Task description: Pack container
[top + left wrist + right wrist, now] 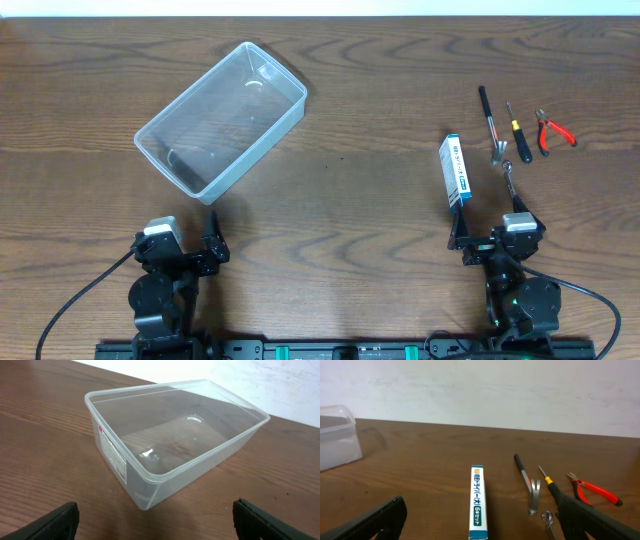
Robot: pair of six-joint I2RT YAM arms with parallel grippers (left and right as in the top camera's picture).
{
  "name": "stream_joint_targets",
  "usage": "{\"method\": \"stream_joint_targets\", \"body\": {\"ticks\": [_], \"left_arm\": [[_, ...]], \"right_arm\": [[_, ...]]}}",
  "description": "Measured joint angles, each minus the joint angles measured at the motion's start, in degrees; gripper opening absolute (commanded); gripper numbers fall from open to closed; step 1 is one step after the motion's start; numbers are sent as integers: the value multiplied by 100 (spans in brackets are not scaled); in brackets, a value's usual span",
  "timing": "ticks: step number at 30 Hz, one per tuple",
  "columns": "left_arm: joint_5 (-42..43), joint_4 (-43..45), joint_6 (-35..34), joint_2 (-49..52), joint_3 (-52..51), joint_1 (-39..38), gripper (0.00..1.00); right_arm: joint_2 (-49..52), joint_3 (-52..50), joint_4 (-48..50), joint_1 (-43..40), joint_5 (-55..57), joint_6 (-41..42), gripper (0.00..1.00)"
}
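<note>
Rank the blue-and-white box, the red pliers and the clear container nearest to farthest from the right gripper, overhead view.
1. Blue-and-white box, just ahead of the right gripper.
2. Red pliers, farther ahead, to the right.
3. Clear container, far off to the left.

light: bright, even | shadows: soft, faint | glare: small glints on container (112, 452) | focus: sharp

Clear glossy plastic container (221, 118), matt wood-grain table (360, 210), shiny metal wrench (548, 522), red-handled pliers (554, 131)
</note>
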Motion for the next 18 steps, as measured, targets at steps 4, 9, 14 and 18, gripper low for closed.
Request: {"method": "stream_joint_targets", "body": {"ticks": [4, 9, 14, 18], "left_arm": [[0, 0, 0, 0, 0, 0, 91], [0, 0, 0, 0, 0, 0, 90], [0, 2, 0, 0, 0, 0, 91], [0, 0, 0, 0, 0, 0, 91]], "right_arm": [[0, 0, 0, 0, 0, 0, 99], [0, 0, 0, 0, 0, 0, 99], [0, 0, 0, 0, 0, 0, 99], [0, 0, 0, 0, 0, 0, 99]]}}
